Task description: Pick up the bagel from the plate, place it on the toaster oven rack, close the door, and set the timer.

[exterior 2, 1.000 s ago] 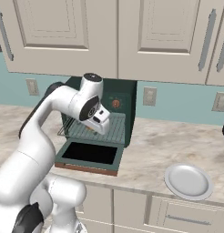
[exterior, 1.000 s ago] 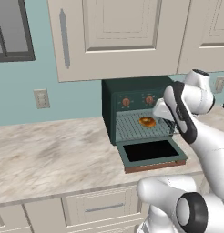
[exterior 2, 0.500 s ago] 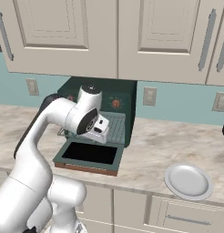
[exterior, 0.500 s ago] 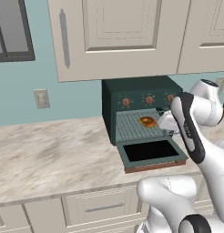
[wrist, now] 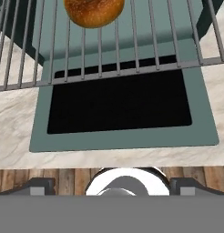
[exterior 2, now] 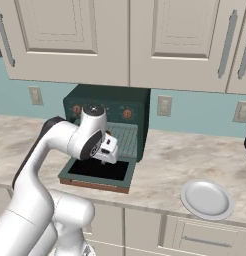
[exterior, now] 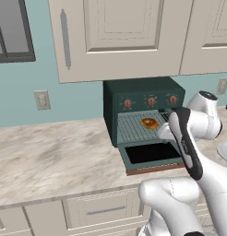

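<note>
— While the door [exterior: 152, 156] lies folded down flat over the bench [exterior: 50, 156], where does the bagel [exterior: 149, 123] sit?

— It rests on the toaster oven rack [exterior: 138, 126], toward the rack's right half in the left base view, and at the far end of the wires in the hand view.

— And the jaws?

— The gripper [exterior 2: 106, 150] hangs above the open door, just in front of the rack's front edge. Its jaws stand wide and hold nothing.

— Where is the plate [exterior 2: 207, 199]?

— Bare, near the bench's front edge, well to the right of the oven.

— The timer [exterior: 173, 99]?

— Right-end knob of three on the oven's front panel, well apart from the gripper.
</note>
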You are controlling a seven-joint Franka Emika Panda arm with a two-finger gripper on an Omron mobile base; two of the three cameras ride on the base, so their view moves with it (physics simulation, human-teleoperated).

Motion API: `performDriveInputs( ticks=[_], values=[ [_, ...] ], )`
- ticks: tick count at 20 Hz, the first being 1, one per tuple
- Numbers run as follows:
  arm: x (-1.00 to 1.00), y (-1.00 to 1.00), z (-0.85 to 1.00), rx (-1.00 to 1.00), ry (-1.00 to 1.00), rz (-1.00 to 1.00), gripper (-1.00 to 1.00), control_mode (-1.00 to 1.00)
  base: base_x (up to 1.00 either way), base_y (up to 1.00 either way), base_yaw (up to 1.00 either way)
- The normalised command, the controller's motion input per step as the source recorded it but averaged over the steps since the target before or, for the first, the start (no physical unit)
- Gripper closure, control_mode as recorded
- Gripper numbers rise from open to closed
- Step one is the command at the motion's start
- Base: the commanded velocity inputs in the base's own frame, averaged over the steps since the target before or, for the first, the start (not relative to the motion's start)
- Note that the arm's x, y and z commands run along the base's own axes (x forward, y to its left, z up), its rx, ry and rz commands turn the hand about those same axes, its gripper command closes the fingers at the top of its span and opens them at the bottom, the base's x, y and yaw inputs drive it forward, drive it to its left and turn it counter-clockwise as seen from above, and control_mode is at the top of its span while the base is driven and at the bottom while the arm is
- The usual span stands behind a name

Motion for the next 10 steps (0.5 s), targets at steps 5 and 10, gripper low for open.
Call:
performDriveInputs(
  ticks=[5,10],
  values=[
    [0.24,0.0,-0.04,0.0,0.02,0.01,-1.0,-1.0,0.0,0.0,0.0],
    [0.2,0.0,0.0,0.0,-0.01,0.02,-1.0,-1.0,0.0,0.0,0.0]
  ],
)
